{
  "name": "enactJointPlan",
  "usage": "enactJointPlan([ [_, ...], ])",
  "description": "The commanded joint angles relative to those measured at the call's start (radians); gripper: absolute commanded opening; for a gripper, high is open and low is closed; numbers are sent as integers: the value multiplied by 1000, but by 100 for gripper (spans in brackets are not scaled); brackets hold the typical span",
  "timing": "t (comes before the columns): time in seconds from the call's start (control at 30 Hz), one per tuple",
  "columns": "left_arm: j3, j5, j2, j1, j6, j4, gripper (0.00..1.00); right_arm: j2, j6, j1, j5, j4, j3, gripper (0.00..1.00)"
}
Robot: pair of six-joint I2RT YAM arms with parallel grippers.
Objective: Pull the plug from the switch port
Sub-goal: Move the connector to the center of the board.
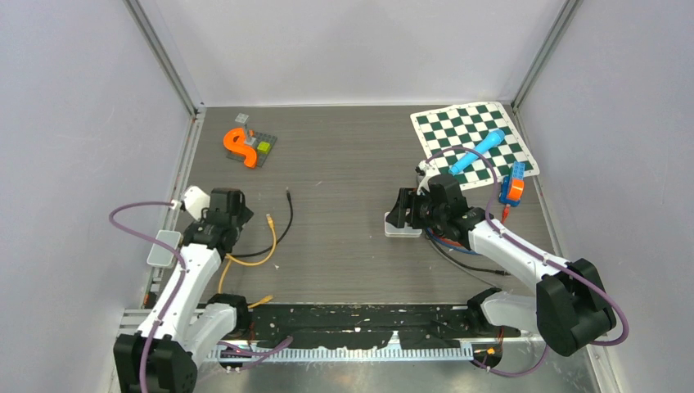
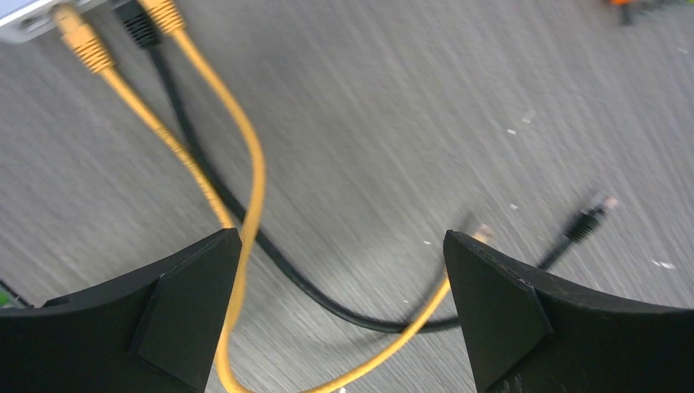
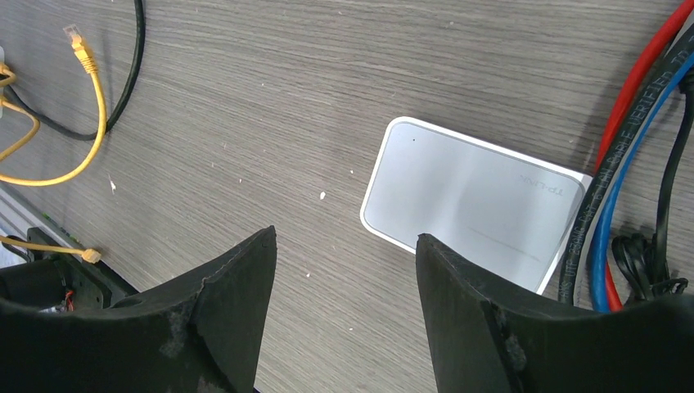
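Left wrist view: grey switch (image 2: 20, 24) cut off at top-left corner, ports unreadable. Loose black plug (image 2: 591, 217) blurred. Orange object (image 2: 626, 4) clipped by top edge, unidentifiable.
Right wrist view: white switch (image 3: 470, 205) port side hidden; red cable (image 3: 646, 72) and blue cable (image 3: 607, 246) run off frame.
Top view: white switch mostly under right gripper (image 1: 399, 211).
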State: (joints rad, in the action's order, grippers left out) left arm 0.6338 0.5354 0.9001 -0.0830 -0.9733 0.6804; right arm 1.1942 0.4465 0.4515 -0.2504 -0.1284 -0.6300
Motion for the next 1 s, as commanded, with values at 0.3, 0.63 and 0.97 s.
enactJointPlan([
  [0.3,40,-160,269,259,4,68,100,0,15,3,-34,28,-4,70],
  [0.63,-5,-174,367,296,-70,-1,91,4,23,2,-41,26,9,70],
  [0.97,-9,-227,448,298,-33,-81,65,15,30,3,-46,21,10,70],
])
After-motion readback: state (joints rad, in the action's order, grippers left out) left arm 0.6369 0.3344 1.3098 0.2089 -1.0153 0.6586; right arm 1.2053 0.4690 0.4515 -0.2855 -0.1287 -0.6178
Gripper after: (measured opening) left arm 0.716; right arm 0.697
